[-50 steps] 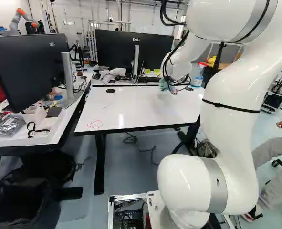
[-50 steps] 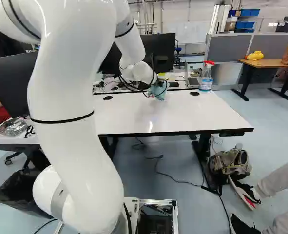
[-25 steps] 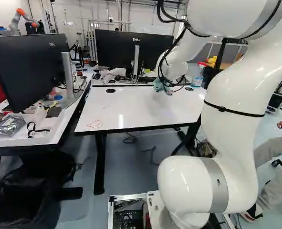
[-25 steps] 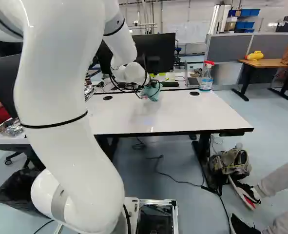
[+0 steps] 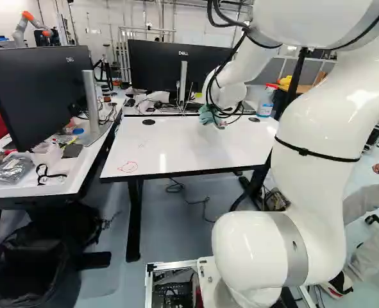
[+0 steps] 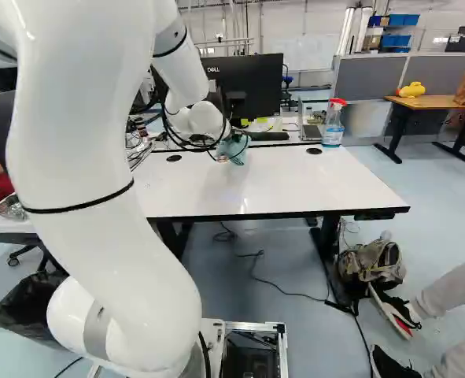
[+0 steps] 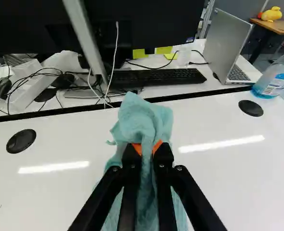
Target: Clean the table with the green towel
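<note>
"How do the black gripper's (image 6: 223,158) fingers stand?"
"Nearly together, with the pale green cloth towel (image 7: 144,118) pinched between the orange pads (image 7: 157,146). It bunches up ahead of the gripper (image 7: 144,154) and hangs in folds below."

"And where is the towel?"
"Over the far part of the white rectangular table (image 6: 295,185), between two round black discs (image 7: 20,141) (image 7: 251,108) in its top. Whether the cloth touches the surface, nobody can tell from here."

"Anything else on the table?"
"A clear spray bottle with blue liquid and a red trigger (image 6: 333,126) stands upright at the far right in the right base view. A red outline drawing (image 5: 128,167) marks the near left corner in the left base view."

"Beyond the far edge?"
"A black keyboard (image 7: 156,77) and an open silver laptop (image 7: 230,48)."
</note>
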